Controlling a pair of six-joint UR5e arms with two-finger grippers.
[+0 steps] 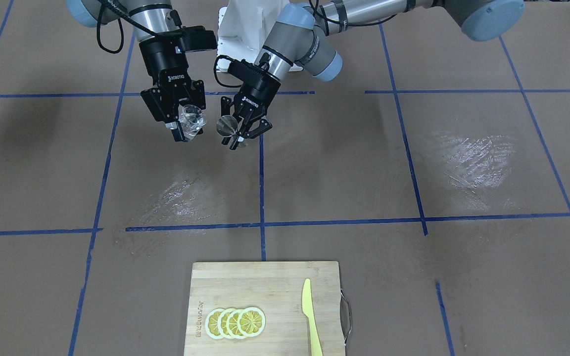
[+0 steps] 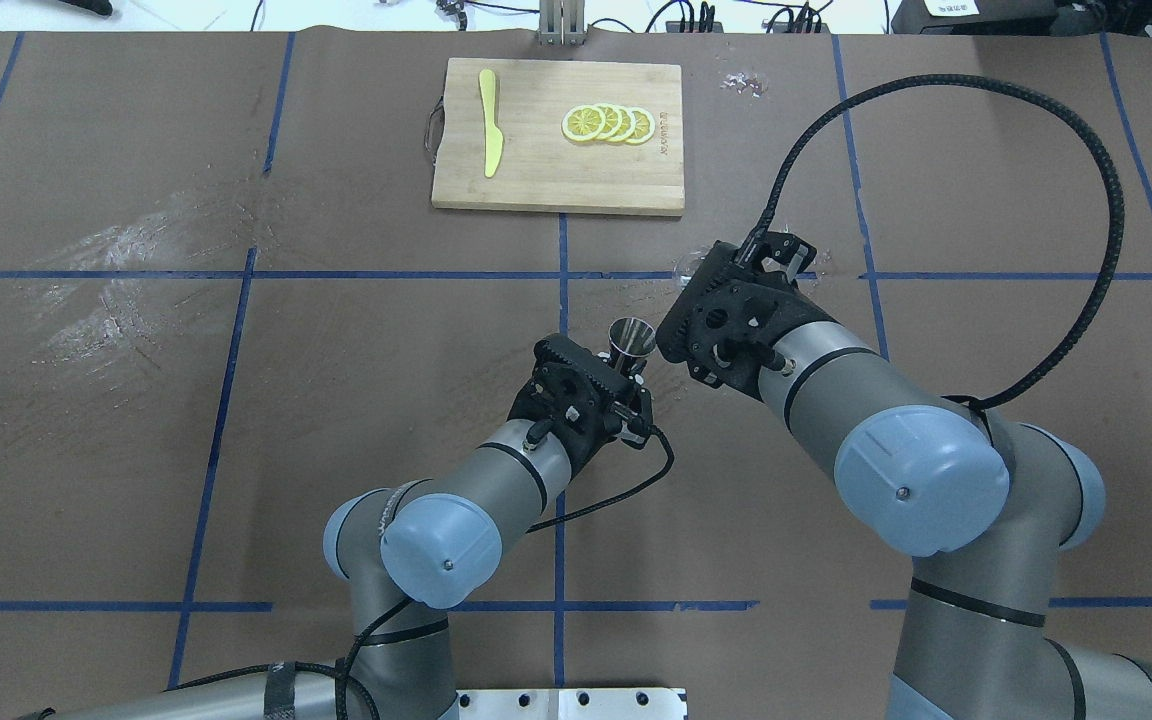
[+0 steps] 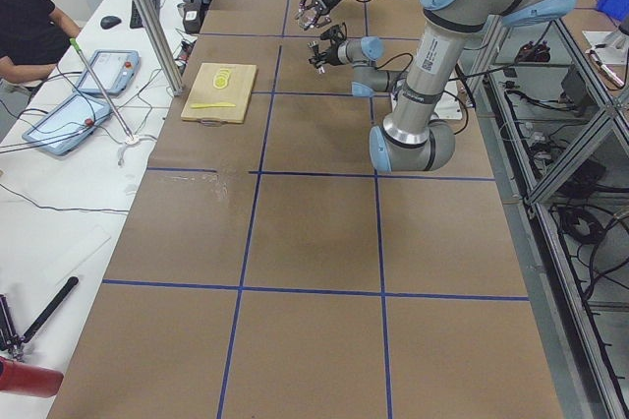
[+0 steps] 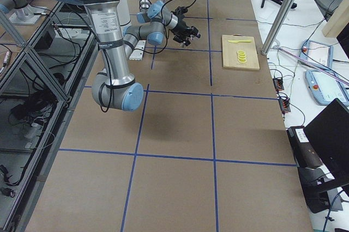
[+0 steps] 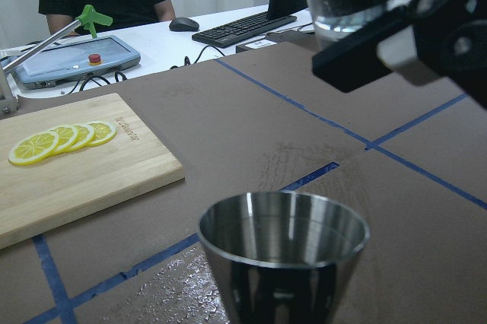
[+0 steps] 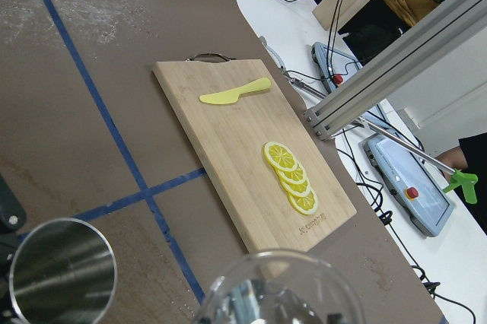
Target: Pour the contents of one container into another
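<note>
Exterior front-facing view, supplemented by the two wrist views. The left gripper (image 1: pixel 244 131) has its fingers closed on the metal jigger (image 1: pixel 227 125) below the upper cone. This grip leaves the mouth unobstructed as a receiver. The right gripper (image 1: pixel 186 123) has its fingers clamped across the wall of the clear glass cup (image 1: pixel 194 121), so the flared rim is free to act as a lip. Both vessels are carried in the air above the table (image 1: pixel 413 277), near each other but not touching.

In the front view the cup leans towards the jigger. In the left wrist view its thick base hangs higher than the jigger's mouth and off to one side. The right wrist view shows the cup's rim beside that mouth, not over it. No stream is visible, so the pour is judged to be in the approach stage. The cup appears to hold clear liquid, though this cannot be confirmed.

Holding the source higher than the receiver probably prepares for gravity flow. The jigger's small mouth will call for close alignment of the rim. Wet patches (image 1: pixel 186 195) mark the table covering below. A cutting board (image 1: pixel 265 282) with lemon slices (image 1: pixel 235 322) and a yellow knife (image 1: pixel 310 316) lies well apart, at the operators' edge.
</note>
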